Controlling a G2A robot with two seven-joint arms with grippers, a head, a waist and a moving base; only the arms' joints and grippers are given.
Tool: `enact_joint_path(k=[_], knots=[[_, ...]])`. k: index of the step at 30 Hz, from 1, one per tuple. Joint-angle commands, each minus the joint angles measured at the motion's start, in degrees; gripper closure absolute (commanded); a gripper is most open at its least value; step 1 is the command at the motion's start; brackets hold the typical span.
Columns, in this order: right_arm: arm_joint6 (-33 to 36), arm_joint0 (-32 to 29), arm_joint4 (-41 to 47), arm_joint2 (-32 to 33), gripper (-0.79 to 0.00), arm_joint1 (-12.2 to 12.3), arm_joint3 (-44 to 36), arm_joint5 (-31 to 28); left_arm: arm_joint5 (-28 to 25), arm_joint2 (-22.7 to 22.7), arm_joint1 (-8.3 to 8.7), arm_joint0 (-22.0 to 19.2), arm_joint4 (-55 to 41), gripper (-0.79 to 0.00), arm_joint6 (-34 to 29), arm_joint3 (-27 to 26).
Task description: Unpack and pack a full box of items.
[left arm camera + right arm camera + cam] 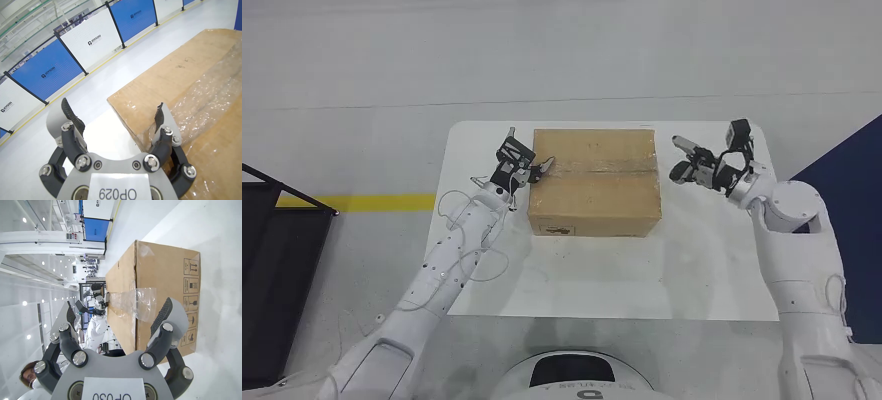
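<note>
A: The cardboard box (594, 180) sits closed in the middle of the white table (572, 285), with clear tape (602, 168) running along its top seam.

B: And the left gripper (113, 106) is right at the box's left end, jaws spread wide, one finger (158, 117) over the top edge where the tape wraps down. Touching or not, that's hard to call.

A: On the other side, the right gripper (119, 305) hangs just beside the box's right end, clear of it, jaws wide apart too, nothing between them.

B: Loose tape crinkles over that end face, beside the printed handling symbols (191, 298).
</note>
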Motion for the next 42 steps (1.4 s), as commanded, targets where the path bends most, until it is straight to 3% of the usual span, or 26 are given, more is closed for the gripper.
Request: enact_joint_path(k=[1, 6, 14, 15, 17, 22, 23, 33, 42], knots=[[-1.69, -0.66, -0.02, 0.29, -0.785, 0.06, -2.51, -0.85, 0.0, 0.0, 0.0, 0.0, 0.0, -0.785, 0.0, 0.0], [-5.14, -0.6, -3.92, -1.1, -0.785, 0.2, -7.09, 4.14, 0.0, 0.0, 0.0, 0.0, 0.0, -0.785, 0.0, 0.0], [-2.59, 3.14, -3.68, -2.58, -0.785, 0.44, 1.1, 8.54, 0.0, 0.0, 0.0, 0.0, 0.0, -0.785, 0.0, 0.0], [-1.07, 3.33, -3.18, -2.57, -0.711, 0.53, 1.9, 7.84, 0.0, 0.0, 0.0, 0.0, 0.0, -0.785, 0.0, 0.0], [1.48, 3.52, -2.19, -2.26, -0.403, 0.74, 3.27, 6.4, 0.0, 0.0, 0.0, 0.0, 0.0, -0.785, 0.0, 0.0], [3.16, 4.18, -2.1, -2.43, -0.126, 1.07, 5.17, 5.45, 0.0, 0.0, 0.0, 0.0, 0.0, -0.785, 0.0, 0.0], [3.45, 4.22, -2.03, -2.6, -0.003, 1.1, 5.3, 5.24, 0.0, 0.0, 0.0, 0.0, 0.0, -0.785, 0.0, 0.0], [3.89, 4.95, -1.55, -3.59, 0.0, 1.45, 5.98, 4.79, 0.0, 0.0, 0.0, 0.0, 0.0, -0.785, 0.0, 0.0], [2.01, 1.11, -0.99, -1.72, 0.0, 2.14, 2.77, 4.45, 0.0, 0.0, 0.0, 0.0, 0.0, -0.785, 0.0, 0.0]])
